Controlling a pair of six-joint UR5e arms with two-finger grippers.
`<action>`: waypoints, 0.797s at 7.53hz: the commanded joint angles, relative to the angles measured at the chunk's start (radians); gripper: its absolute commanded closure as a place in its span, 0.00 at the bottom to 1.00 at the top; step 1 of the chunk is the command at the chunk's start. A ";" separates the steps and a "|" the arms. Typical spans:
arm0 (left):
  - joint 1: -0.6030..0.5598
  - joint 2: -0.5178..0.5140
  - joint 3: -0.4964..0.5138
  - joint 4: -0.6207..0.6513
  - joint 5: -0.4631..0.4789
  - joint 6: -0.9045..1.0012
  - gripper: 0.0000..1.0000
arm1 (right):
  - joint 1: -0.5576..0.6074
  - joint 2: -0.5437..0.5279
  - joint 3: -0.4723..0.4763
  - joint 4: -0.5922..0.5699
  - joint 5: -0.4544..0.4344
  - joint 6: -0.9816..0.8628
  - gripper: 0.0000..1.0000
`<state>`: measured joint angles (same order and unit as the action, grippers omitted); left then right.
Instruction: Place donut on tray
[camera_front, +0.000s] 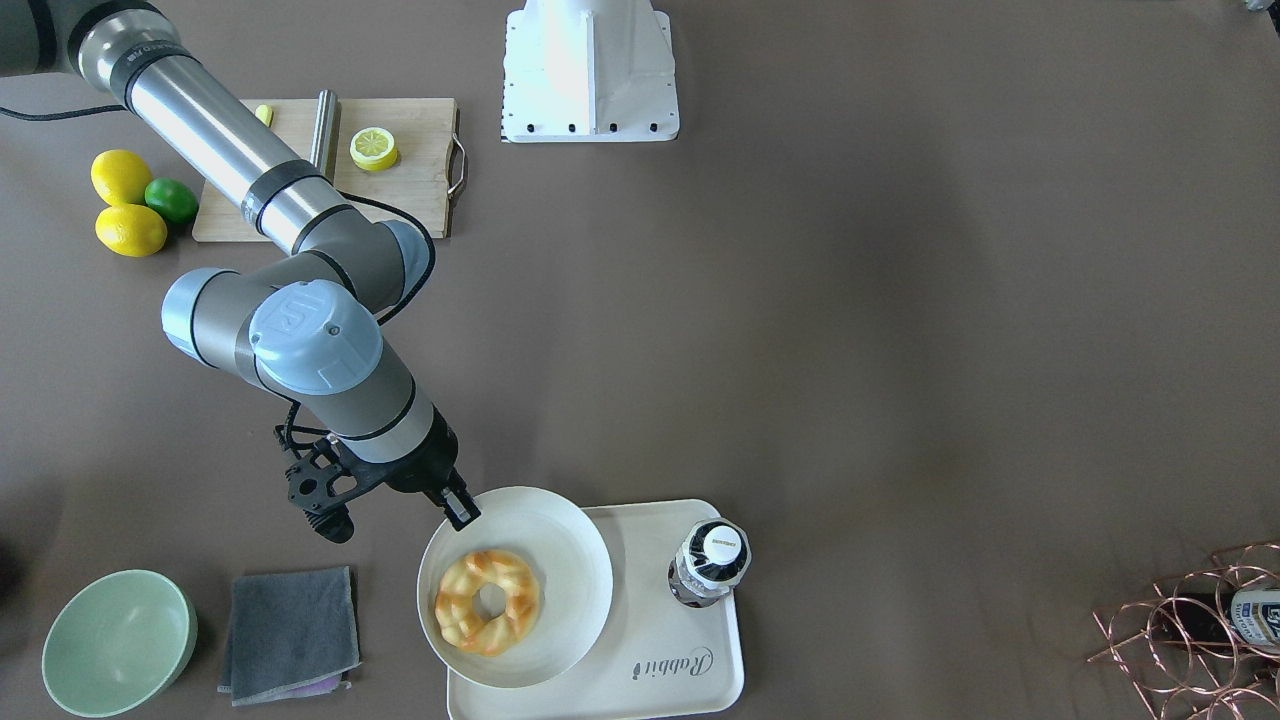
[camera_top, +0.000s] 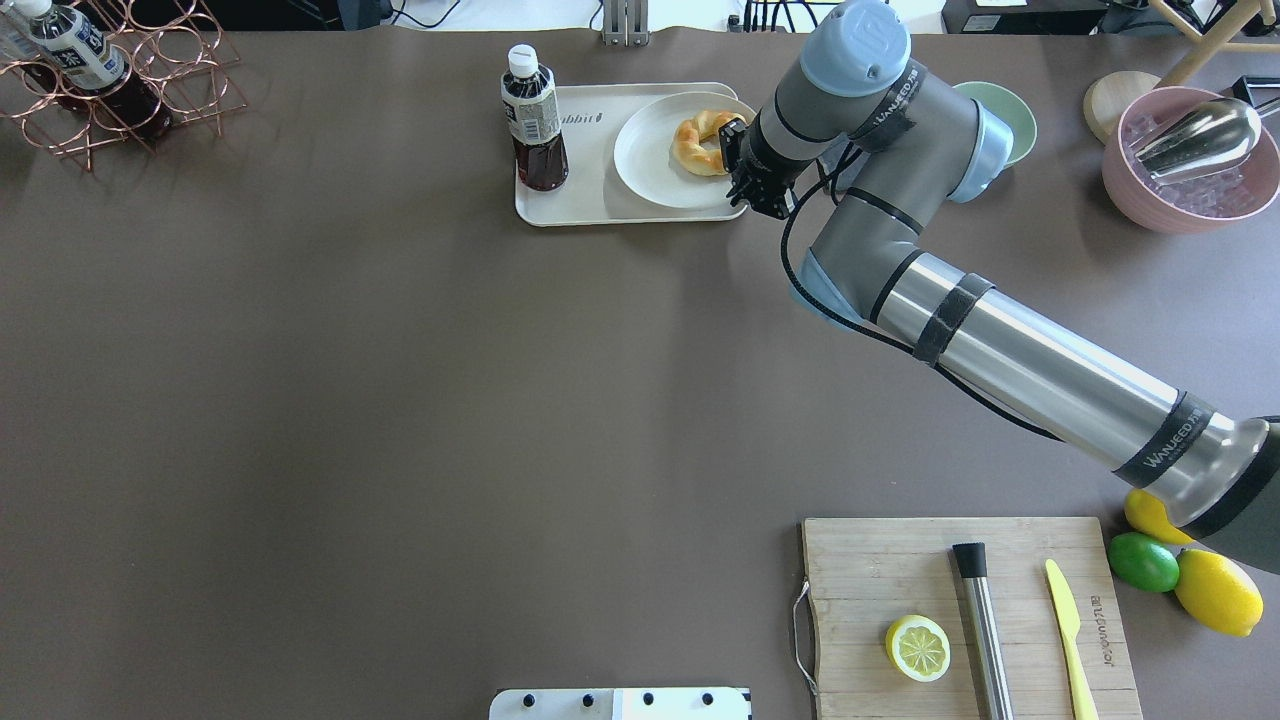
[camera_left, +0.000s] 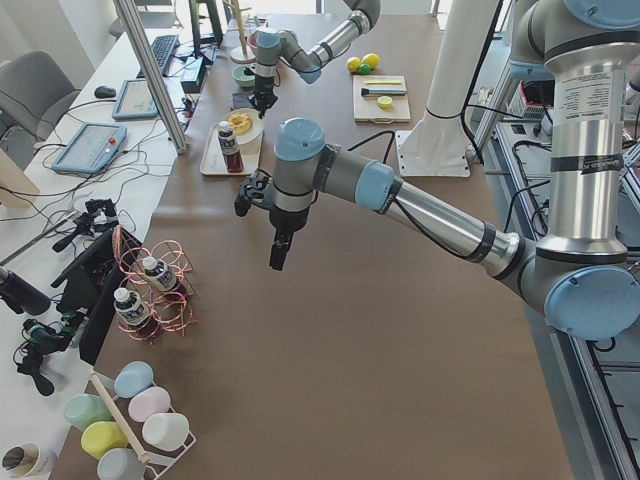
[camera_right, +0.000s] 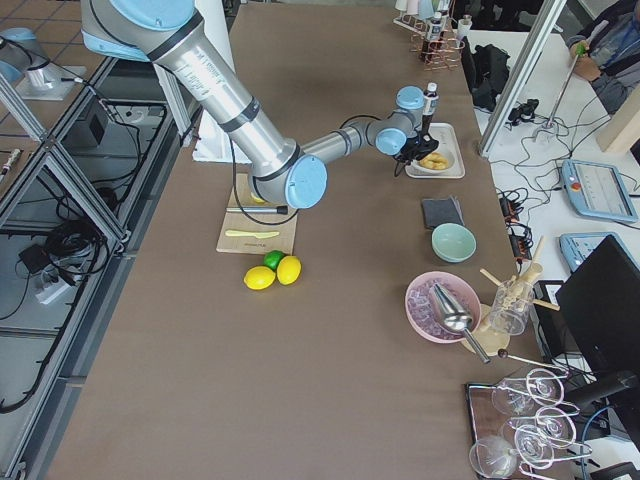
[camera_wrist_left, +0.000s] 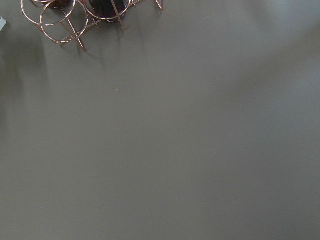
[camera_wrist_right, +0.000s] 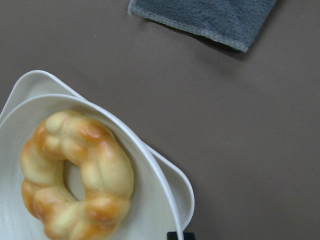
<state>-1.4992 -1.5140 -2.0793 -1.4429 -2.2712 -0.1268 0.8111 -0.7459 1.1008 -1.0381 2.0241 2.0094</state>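
At the plate's rim, on the side toward the robot, the right hand (camera_front: 458, 508) hangs with its fingers close together over the white edge. They pinch the plate (camera_front: 565, 560). Just inward of the hand, toward the plate's side away from the robot, the donut (camera_front: 488, 602) lies flat in the plate's hollow, a ring with no long axis to favour. Beneath the plate sits the tray (camera_front: 690, 655). The plate overhangs the tray's end on the hand's side, its rim out over the bare desk (camera_front: 900, 350). Beyond the plate, on the side away from the hand, a bottle (camera_front: 712, 560) stands upright on the tray, near the plate but apart from it, so room to slide the plate farther on looks limited. On the hand's side of the plate, a grey cloth (camera_front: 290, 633) and a green bowl (camera_front: 118, 640) lie on the desk, well apart from the rim. The left hand (camera_left: 279, 255) hangs over open desk far from the plate, empty; whether it is open or closed cannot be told. The right arm is much the nearer. The job looks close to done, the likely remainder being to move the plate a little farther onto the tray, then let go.
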 joint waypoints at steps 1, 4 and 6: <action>-0.036 0.078 0.008 -0.040 -0.049 0.032 0.03 | -0.012 0.034 -0.063 0.030 -0.002 0.002 1.00; -0.050 0.107 0.010 -0.087 -0.056 0.032 0.03 | -0.024 0.097 -0.155 0.095 -0.049 0.098 1.00; -0.052 0.116 0.002 -0.087 -0.056 0.032 0.03 | -0.039 0.112 -0.182 0.099 -0.108 0.167 1.00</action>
<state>-1.5486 -1.4060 -2.0694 -1.5278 -2.3267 -0.0952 0.7849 -0.6499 0.9440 -0.9459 1.9637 2.1220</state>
